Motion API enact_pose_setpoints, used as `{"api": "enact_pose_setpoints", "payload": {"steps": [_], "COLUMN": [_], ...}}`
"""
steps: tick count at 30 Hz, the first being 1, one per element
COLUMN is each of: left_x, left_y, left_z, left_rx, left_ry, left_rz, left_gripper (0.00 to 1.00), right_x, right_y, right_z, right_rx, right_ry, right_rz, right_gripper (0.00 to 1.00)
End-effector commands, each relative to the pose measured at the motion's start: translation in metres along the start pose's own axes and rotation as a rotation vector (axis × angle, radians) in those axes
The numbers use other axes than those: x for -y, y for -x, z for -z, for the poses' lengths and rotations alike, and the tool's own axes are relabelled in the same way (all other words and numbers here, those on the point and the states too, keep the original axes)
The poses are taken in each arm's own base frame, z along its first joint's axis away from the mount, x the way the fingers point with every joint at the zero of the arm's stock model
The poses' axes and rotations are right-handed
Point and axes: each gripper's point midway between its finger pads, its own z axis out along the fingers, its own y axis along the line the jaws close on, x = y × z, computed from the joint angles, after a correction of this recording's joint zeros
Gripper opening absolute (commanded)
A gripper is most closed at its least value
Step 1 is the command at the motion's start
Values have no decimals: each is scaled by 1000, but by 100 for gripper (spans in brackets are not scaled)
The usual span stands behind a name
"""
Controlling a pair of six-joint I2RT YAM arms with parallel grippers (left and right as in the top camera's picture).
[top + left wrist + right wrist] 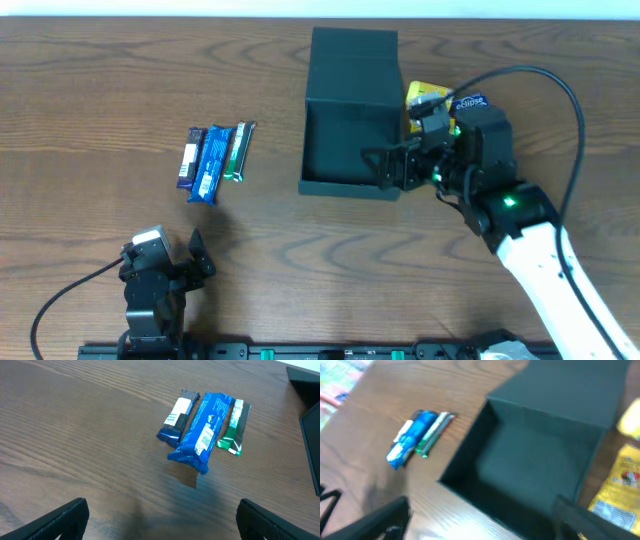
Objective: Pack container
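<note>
left hand (200, 255) is nearest the base, over the counter (80, 100), spread wide, holding nothing. left wrist view shows only its two dark fingertips (65, 520) at the bottom corners, the rest is cut off

just beyond it, three snacks lie packed side by side: dark blue bar (178, 414) with a white label, bright blue packet (202, 430), green bar (235, 427). print on all three is too small to read. in the right wrist view they're one blurred clump

container (345, 188) sits mid-counter, well right of the bars, with its lid (355, 55) flapped back on the far side. left wrist view catches only dark slivers of it at the right edge. right wrist view looks down into the open top, motion-blurred

right hand (383, 170) is at the container's near-right corner, spread wide, gripping nothing. can't tell if a finger touches the wall

yellow packets (620, 480) lie just beside the container's right wall, mostly hidden under the right arm in the overhead view. their logo and text are unreadable
</note>
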Motion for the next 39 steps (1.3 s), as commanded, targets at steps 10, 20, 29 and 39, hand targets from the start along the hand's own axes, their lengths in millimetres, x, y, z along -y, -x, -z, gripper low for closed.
{"api": "enact_pose_setpoints", "payload": {"steps": [10,20,29,39], "left_x": [-4,-4,-4,-4], "left_y": [-2,-2,-2,-2], "left_z": [-2,-2,-2,-2], "left_rx": [3,3,3,3], "left_ry": [21,21,21,21], "left_rz": [13,13,13,13], "left_gripper": [96,95,95,96], "right_x": [83,100,90,70], "right_y": [-60,-85,-89,-94], "right_z": [-53,-72,-77,-83], "right_rx": [-234,-317,-335,-350], "right_ry": [-350,-408,-417,-386], "right_rz": [-210,-220,-144,-99], "right_gripper": [70,38,8,1]}}
